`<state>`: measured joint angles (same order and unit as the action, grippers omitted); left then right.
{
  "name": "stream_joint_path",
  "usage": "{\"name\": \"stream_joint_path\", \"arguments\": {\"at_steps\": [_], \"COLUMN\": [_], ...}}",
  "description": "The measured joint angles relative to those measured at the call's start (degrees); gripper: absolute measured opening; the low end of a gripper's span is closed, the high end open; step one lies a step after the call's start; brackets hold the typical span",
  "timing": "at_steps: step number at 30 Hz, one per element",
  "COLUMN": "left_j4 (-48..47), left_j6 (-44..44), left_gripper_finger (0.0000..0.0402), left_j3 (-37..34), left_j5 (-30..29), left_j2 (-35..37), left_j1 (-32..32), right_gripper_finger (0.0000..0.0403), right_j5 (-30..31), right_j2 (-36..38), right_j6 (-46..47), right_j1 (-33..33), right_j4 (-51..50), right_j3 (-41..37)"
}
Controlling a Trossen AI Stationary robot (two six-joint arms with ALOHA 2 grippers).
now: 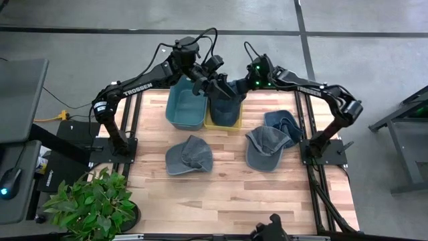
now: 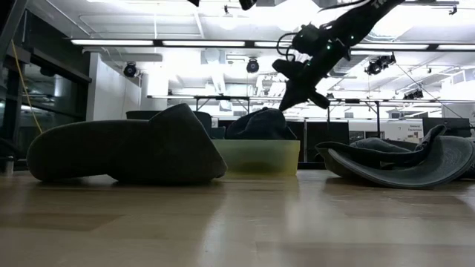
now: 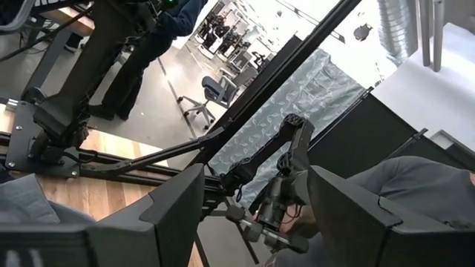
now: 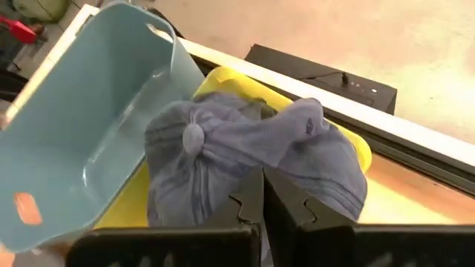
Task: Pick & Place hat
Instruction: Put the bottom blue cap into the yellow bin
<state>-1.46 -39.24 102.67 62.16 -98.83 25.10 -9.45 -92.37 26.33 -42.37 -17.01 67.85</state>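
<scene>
Where the low view hides it, the blue bin [image 4: 82, 141] adjoins the hat [image 4: 245, 156].

Four cams: overhead, counter-level, two wrist.
High looks straight down; low looks level across counter [image 2: 237, 222]; both share yellow bin [image 1: 223, 115].

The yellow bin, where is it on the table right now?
In the high view the yellow bin sits at the table's far edge, touching the blue bin on its left, with a hat in it.
</scene>
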Motion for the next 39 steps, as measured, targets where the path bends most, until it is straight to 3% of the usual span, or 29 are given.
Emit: {"name": "stream_joint_path", "arguments": {"at_steps": [25,39], "left_j4": [-0.02,-0.21], "left_j6": [0.0,-0.02], "left_gripper_finger": [0.0236,0.0236], "left_j3": [0.0,0.0], "left_j5": [-0.35,-0.1], "left_j2": [0.0,0.0], "left_j1": [0.0,0.0], "right_gripper_finger": [0.0,0.0], "right_j5": [-7.5,-10.5], "right_j2": [-15.62,-17.52], "right_j6": [6.25,5.97], "right_j1": [2.77,2.51], "right_j4": [12.38,13.78], "right_j3": [0.0,-0.04]}}
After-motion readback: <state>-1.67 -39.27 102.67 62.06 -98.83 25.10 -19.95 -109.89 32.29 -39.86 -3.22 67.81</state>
